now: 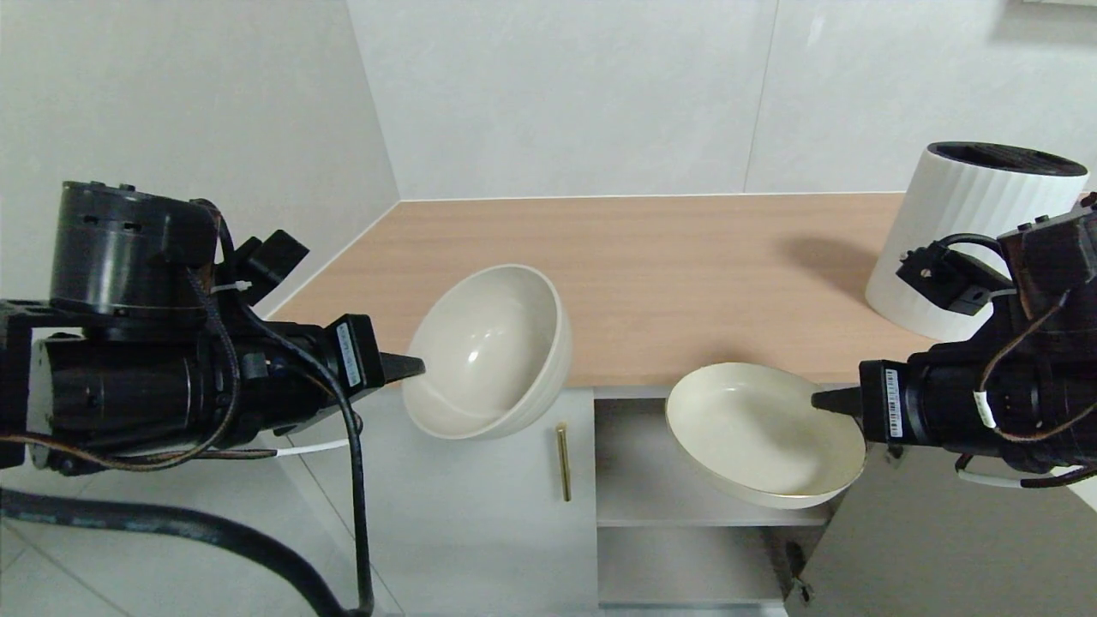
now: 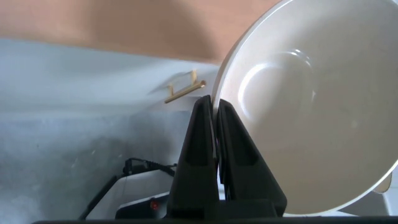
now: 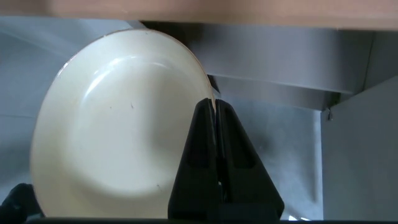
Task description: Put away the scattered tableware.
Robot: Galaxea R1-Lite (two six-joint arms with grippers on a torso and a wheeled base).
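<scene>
Head view: my left gripper (image 1: 416, 367) is left of centre, fingers pinched tight on the rim of a cream bowl (image 1: 488, 351). The bowl is up in the air at frame centre, tipped on its side with the opening facing the camera, overlapping the front edge of the wooden countertop (image 1: 668, 257). My right gripper (image 1: 818, 398) is right of centre, closed on the rim of a cream plate (image 1: 763, 433). The plate is tilted, resting on nothing, lower right of centre, in front of the open cabinet (image 1: 638, 480) under the counter. A brass handle (image 1: 563, 463) stands vertical on the closed door just below the bowl. An open door (image 1: 926, 548) fills the lower right. A white ribbed container (image 1: 968, 231) stands on the countertop at the right edge.

Left wrist view: left gripper (image 2: 216, 109) clamps the bowl (image 2: 311, 106) rim, gap only rim-thick, handle (image 2: 185, 91) behind it.

Right wrist view: right gripper (image 3: 216, 109) has the same grip on the plate (image 3: 118, 118) rim, cabinet (image 3: 280, 93) shelf behind.
</scene>
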